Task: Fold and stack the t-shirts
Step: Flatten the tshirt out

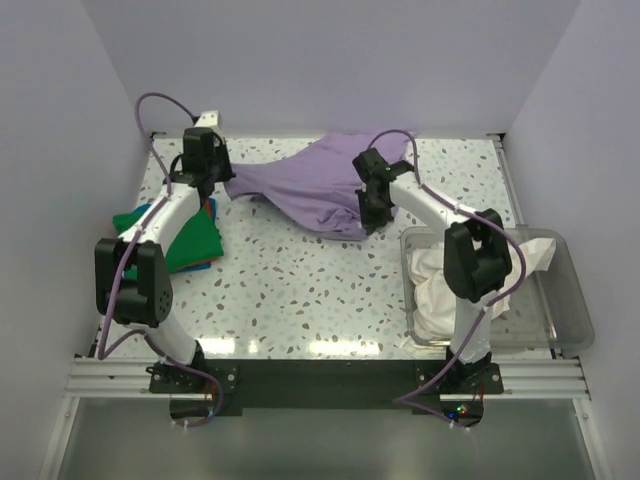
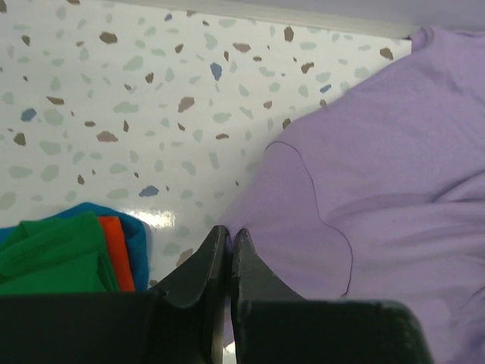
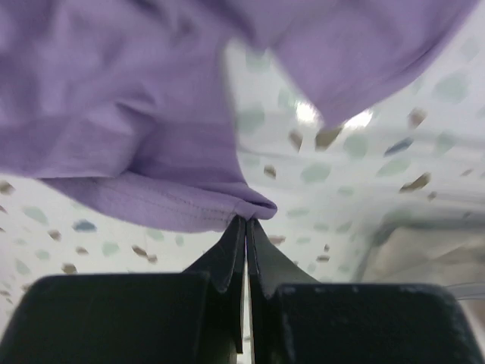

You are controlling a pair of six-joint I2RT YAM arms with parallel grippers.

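The lavender t-shirt (image 1: pixel 310 180) hangs stretched between my two grippers at the back of the table. My left gripper (image 1: pixel 212 190) is shut on its left edge; in the left wrist view (image 2: pixel 229 231) the cloth (image 2: pixel 379 174) spreads to the right. My right gripper (image 1: pixel 368 222) is shut on its hemmed lower corner (image 3: pixel 189 205), pinched at the fingertips (image 3: pixel 246 221) above the table. A folded stack with a green t-shirt (image 1: pixel 190 240) on top, with blue and orange edges (image 2: pixel 125 246), lies at the left. The cream white t-shirt (image 1: pixel 440 285) lies crumpled in the bin.
A clear plastic bin (image 1: pixel 560 300) stands at the right front, its corner showing in the right wrist view (image 3: pixel 424 250). The speckled tabletop (image 1: pixel 300 290) runs between the stack and the bin. White walls close the back and sides.
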